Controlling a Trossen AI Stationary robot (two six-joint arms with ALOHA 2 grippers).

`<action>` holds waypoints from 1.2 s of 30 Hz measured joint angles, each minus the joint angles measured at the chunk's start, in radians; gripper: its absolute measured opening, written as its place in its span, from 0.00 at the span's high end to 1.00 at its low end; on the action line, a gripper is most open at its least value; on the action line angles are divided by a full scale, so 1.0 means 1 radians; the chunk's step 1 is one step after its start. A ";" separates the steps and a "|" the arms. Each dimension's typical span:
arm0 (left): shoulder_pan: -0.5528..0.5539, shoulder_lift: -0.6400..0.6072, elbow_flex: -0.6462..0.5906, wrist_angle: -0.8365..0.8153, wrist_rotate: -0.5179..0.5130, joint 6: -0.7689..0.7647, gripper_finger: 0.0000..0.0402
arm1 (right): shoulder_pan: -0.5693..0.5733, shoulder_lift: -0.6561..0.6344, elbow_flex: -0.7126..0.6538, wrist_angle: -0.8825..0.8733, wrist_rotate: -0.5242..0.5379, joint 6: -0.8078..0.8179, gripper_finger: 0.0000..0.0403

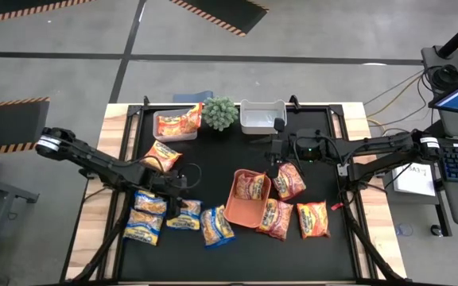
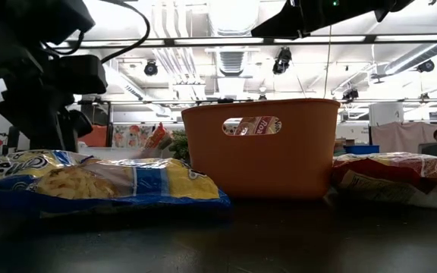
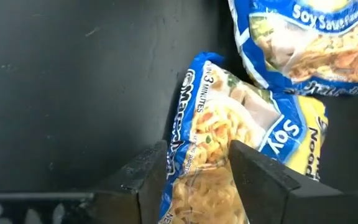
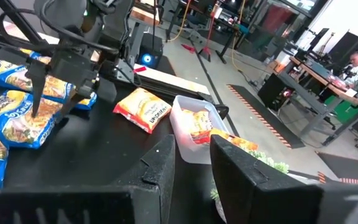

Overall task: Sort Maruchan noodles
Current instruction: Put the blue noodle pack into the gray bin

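Several yellow-and-blue Maruchan noodle packets lie flat at the near left. My left gripper (image 1: 180, 188) slants down over one of them (image 1: 184, 214), open, with that packet (image 3: 229, 118) between and under its fingers. Another yellow-and-blue packet (image 3: 303, 43) lies just beyond. An orange packet (image 1: 162, 156) lies farther back. Dark red packets (image 1: 290, 180) and an orange one (image 1: 312, 219) lie at the right. My right gripper (image 4: 193, 152) hangs level above the table's middle back (image 1: 277, 151), open on nothing. My left gripper comes slanting down from the table's left onto one end of the yellow-and-blue packet (image 3: 194, 134), which lies flat on the table. One finger (image 3: 151, 171) stands at the packet's edge, the other (image 3: 253, 168) over its middle. Whether they touch it I cannot tell.
An orange tray (image 1: 237, 208) with a dark red packet inside stands mid-table. At the back are a clear bin (image 1: 165, 133) holding orange packets, a small green plant (image 1: 219, 113) and a grey bin (image 1: 262, 119). An orange packet lies between the left packets and the back bins.
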 joint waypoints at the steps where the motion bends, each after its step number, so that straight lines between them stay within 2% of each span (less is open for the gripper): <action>1: 0.000 0.001 -0.011 0.024 0.001 -0.004 0.58 | 0.000 0.000 0.000 0.000 0.000 0.002 0.77; 5: 0.000 0.002 -0.040 0.079 0.020 0.010 0.57 | 0.000 0.000 0.000 0.000 0.000 0.005 0.76; 8: 0.000 0.000 -0.052 0.095 0.027 0.021 0.61 | 0.000 0.000 0.000 0.000 0.000 0.006 0.76; 11: -0.001 0.000 -0.061 0.096 0.028 0.034 0.72 | 0.000 0.000 0.000 0.000 0.000 0.007 0.76; 14: -0.001 -0.001 -0.062 0.090 -0.014 0.047 0.87 | 0.000 0.000 0.000 0.000 0.000 0.008 0.76; 17: 0.004 -0.005 -0.053 0.078 -0.110 0.061 0.98 | 0.000 0.000 0.000 0.000 0.000 0.009 0.76; 22: 0.006 -0.025 -0.032 0.028 -0.240 0.078 0.99 | 0.000 0.000 0.000 0.000 0.000 0.009 0.77; 27: 0.007 -0.076 0.002 -0.093 -0.607 -0.006 1.00 | 0.000 0.000 0.000 0.000 0.000 0.015 0.79; 29: 0.007 -0.100 0.020 -0.131 -0.677 -0.020 1.00 | 0.000 0.000 0.000 0.000 0.000 0.024 0.79; 33: 0.007 -0.142 0.052 -0.143 -0.631 0.046 1.00 | 0.000 0.000 0.000 0.001 0.000 0.035 0.80; 36: 0.006 -0.165 0.070 -0.141 -0.451 0.124 1.00 | 0.000 0.000 0.000 0.001 0.000 0.065 0.79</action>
